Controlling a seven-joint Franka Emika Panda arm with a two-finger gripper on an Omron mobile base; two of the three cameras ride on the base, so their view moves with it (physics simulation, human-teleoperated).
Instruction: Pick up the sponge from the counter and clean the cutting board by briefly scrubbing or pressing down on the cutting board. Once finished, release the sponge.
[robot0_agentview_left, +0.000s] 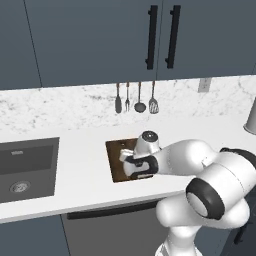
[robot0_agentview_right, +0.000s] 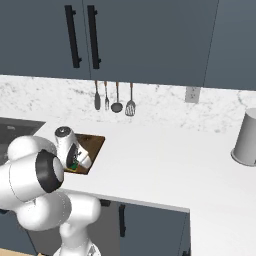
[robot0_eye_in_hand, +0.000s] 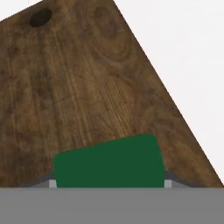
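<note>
- One step is in hand: scrubbing. The gripper (robot0_eye_in_hand: 108, 183) is closed on the sponge (robot0_eye_in_hand: 108, 161), green face showing, over the board (robot0_eye_in_hand: 78, 87).
- Board lies near the tabletop's (robot0_agentview_left: 80, 190) front edge, right of the sink (robot0_agentview_left: 27, 167).
- Next, likely: keep scrubbing, with the jaws still closed; whether the sponge touches yet is unclear.

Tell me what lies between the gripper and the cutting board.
The sponge, green side up, sits between the gripper and the cutting board in the hand view; its green edge also shows under the hand in the right base view.
</note>
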